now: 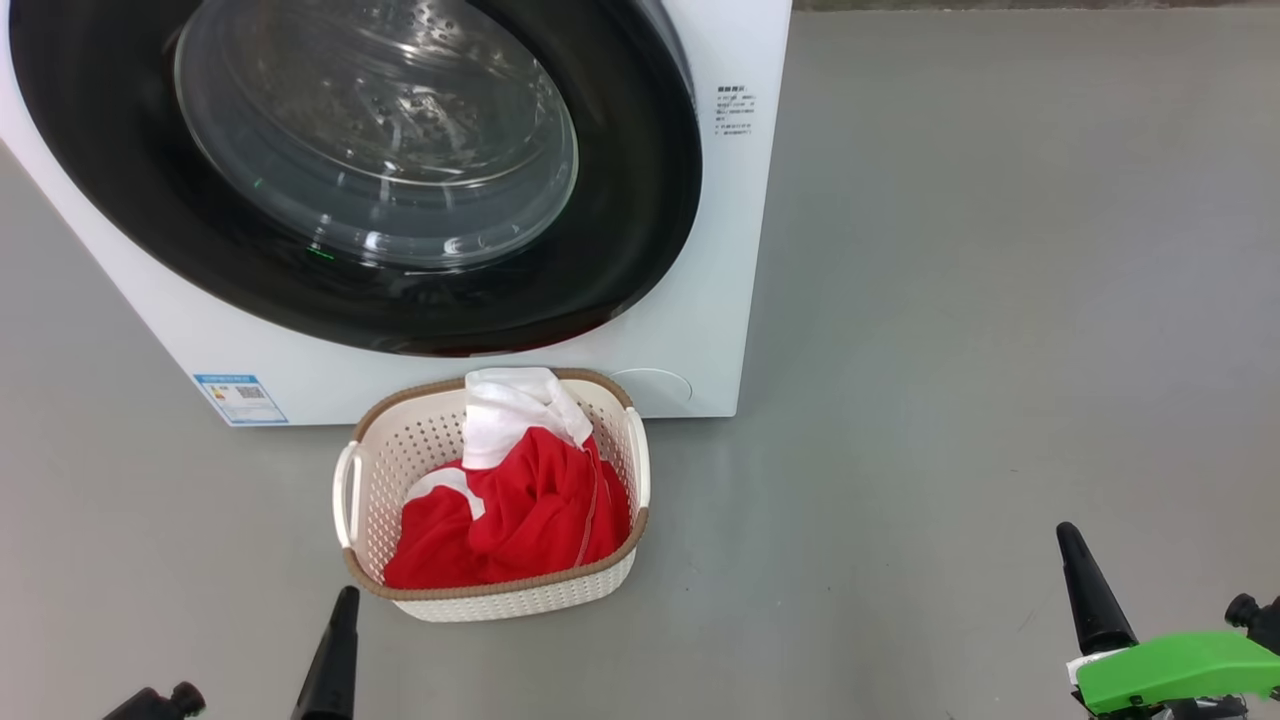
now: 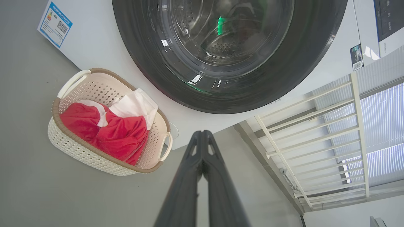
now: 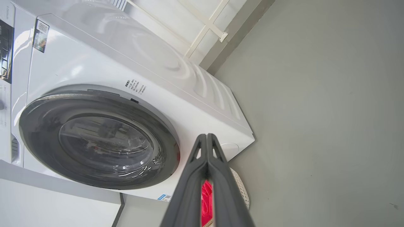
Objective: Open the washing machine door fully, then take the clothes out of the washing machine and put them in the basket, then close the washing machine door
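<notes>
**Door shut, laundry in the basket**

Head view: the washing machine door (image 1: 370,150) lies flush against the washing machine (image 1: 700,330) at the upper left of the frame. At lower centre, just in front of the machine, the basket (image 1: 500,600) stands on the grey floor (image 1: 950,350) and holds the red-and-white clothes (image 1: 520,510). At the lower corners, the left tool (image 2: 202,135) and the right tool (image 3: 206,138) are both closed and empty, fingers pressed together.
</notes>
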You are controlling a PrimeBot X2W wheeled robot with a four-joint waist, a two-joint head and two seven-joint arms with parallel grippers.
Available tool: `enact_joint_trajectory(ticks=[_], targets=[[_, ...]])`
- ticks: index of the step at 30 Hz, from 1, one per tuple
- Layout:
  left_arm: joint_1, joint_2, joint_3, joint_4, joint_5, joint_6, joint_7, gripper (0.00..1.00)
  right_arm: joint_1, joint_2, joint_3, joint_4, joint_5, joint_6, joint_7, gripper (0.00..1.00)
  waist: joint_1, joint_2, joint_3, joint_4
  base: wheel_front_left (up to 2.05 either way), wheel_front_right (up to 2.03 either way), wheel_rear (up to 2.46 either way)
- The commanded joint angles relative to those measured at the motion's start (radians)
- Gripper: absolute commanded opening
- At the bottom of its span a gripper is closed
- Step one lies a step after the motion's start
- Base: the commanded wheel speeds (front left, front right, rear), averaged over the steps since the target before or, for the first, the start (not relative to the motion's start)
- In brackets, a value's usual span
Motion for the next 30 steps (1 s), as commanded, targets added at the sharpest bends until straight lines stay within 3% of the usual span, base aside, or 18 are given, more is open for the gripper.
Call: enact_joint_trajectory(ticks=[1, 30], targets=[[-0.049, 0.021, 0.028, -0.021, -0.025, -0.004, 0.01, 0.0, -0.051, -0.012, 0.004, -0.029, 0.023, 0.0, 0.008, 0.0, -0.0001, 0.0, -0.001, -0.001, 0.0, 0.0, 0.0], [-0.074, 0.026, 0.061, -0.018, -0.322, -0.006, 0.09, 0.0, -0.089, -0.01, -0.004, -0.038, 0.29, -0.001, 0.091, 0.0, -0.0001, 0.0, -0.032, -0.013, 0.0, 0.0, 0.0]])
